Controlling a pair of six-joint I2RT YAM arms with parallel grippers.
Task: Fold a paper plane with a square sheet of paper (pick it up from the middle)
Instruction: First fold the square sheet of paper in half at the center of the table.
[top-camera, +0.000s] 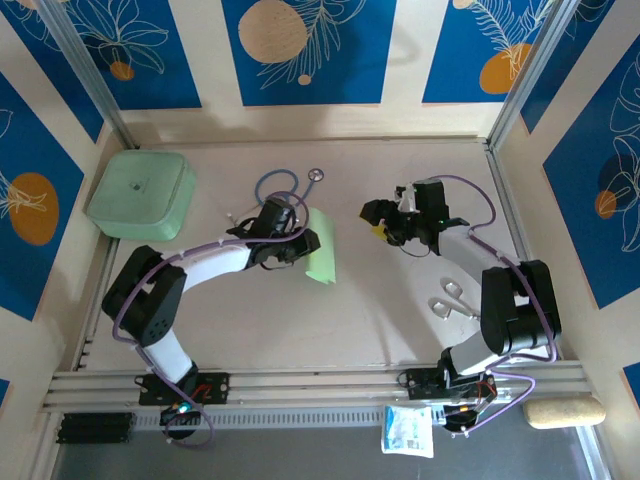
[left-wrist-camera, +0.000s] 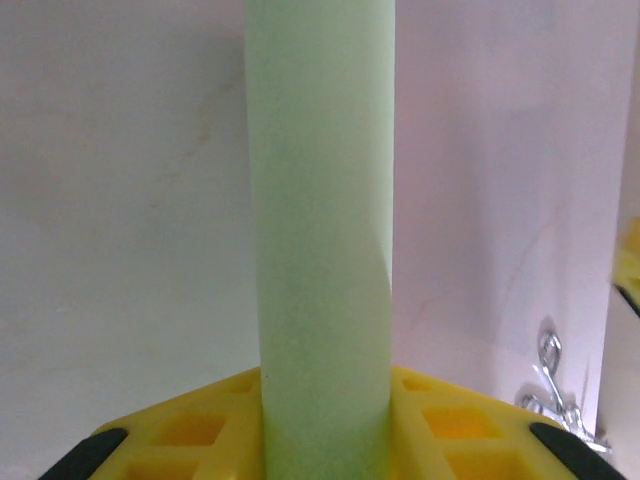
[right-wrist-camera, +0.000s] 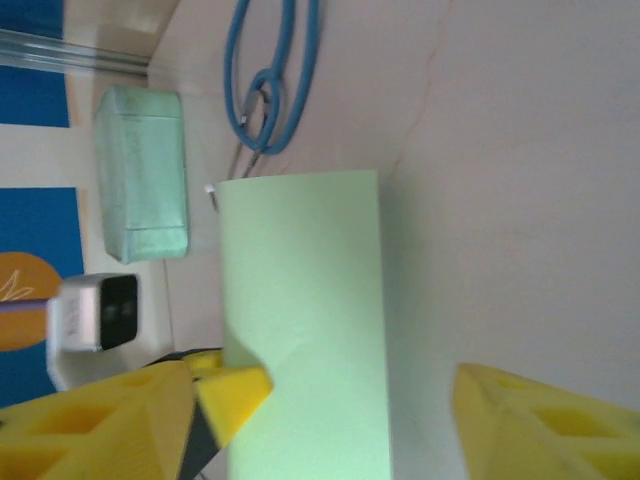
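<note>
At centre, one paper sheet (top-camera: 324, 256), in left gripper (top-camera: 305, 245)

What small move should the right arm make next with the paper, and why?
Probably the right gripper should ease forward toward the free edge of the thin pale green sheet of paper. The left gripper is shut on that sheet and holds it up, curled, while the right one is open, facing it and not touching it.
</note>
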